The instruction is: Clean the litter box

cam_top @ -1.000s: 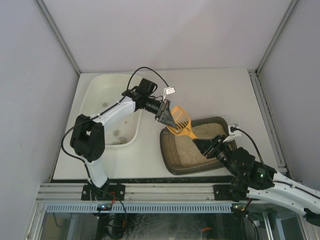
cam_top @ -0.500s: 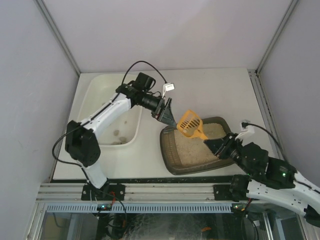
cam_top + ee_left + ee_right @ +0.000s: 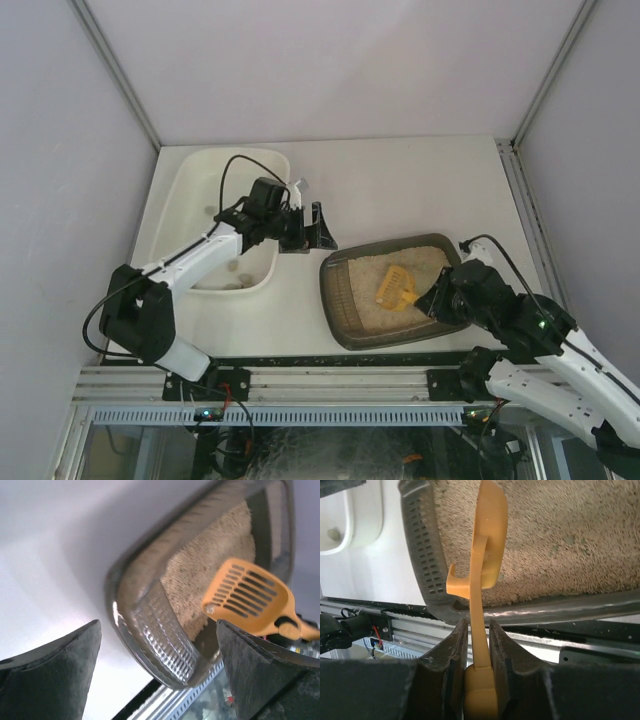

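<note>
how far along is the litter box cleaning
Still under way: a few small clumps already lie in the white tub. In hand: the right claw grips the orange scoop by its handle, its head above the sand in the litter box; the left claw hangs open between tub and box. Left: probably more sifting and dumping into the tub, though remaining clumps are hard to make out.

No legible text, seemingly.
</note>
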